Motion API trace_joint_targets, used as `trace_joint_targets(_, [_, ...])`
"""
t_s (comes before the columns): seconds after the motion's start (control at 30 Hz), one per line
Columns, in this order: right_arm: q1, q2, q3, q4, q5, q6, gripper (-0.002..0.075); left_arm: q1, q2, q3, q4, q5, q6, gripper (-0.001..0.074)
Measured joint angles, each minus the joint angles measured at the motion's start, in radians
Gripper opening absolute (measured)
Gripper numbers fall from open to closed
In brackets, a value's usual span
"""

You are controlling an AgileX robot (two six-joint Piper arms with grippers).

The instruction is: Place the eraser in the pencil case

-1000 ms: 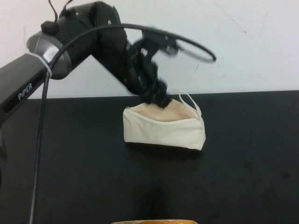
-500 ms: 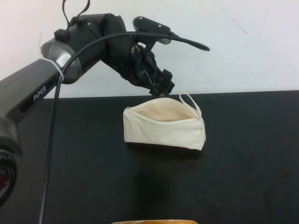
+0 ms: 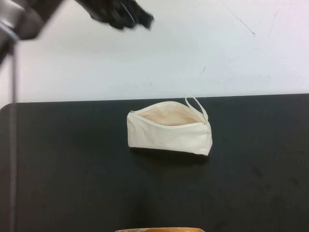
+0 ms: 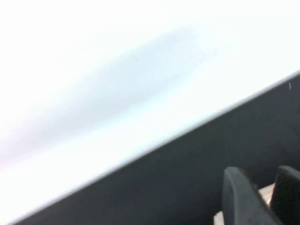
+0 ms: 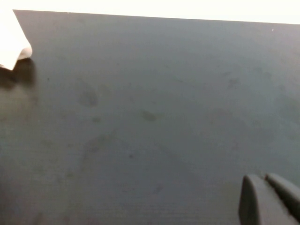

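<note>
The cream-white pencil case (image 3: 169, 131) lies in the middle of the black table (image 3: 72, 169), its zip open and the pale peach lining showing. The eraser is not in view. My left gripper (image 3: 130, 17) is raised high above the table's far left, blurred, well clear of the case. In the left wrist view the left gripper (image 4: 260, 173) has its fingers apart, with nothing held and a sliver of the case (image 4: 266, 193) far behind the gap. My right gripper (image 5: 261, 178) is shut and empty, low over bare table, with a corner of the case (image 5: 11, 42) far off.
A white wall (image 3: 217, 48) rises behind the table's far edge. A tan object (image 3: 159, 230) peeks in at the bottom edge of the high view.
The left gripper has risen from the case's opening, up and to the left, to the top of the high view. The case has not moved.
</note>
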Motion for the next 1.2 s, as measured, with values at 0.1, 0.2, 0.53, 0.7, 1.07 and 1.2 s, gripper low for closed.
trace_joint_targets(0.1, [0.0,0.0,0.0,0.0,0.0,0.0,-0.0001,0.0,-0.089,-0.005,0.009,0.028,0.017,0.0087])
trace_joint_targets(0.2, [0.0,0.0,0.0,0.0,0.0,0.0,-0.0001,0.0,-0.18,-0.005,0.011,0.058,0.035,0.0039])
trace_joint_targets(0.53, [0.0,0.0,0.0,0.0,0.0,0.0,-0.0001,0.0,-0.459,-0.009,0.026,0.12,0.075,0.0001])
trace_joint_targets(0.7, [0.0,0.0,0.0,0.0,0.0,0.0,-0.0001,0.0,-0.576,-0.015,0.047,0.134,0.076,0.0])
trace_joint_targets(1.07, [0.0,0.0,0.0,0.0,0.0,0.0,-0.0001,0.0,-0.959,0.449,0.049,-0.083,0.082,0.0])
trace_joint_targets(1.2, [0.0,0.0,0.0,0.0,0.0,0.0,-0.0001,0.0,-1.141,0.75,0.047,-0.212,0.064,0.0])
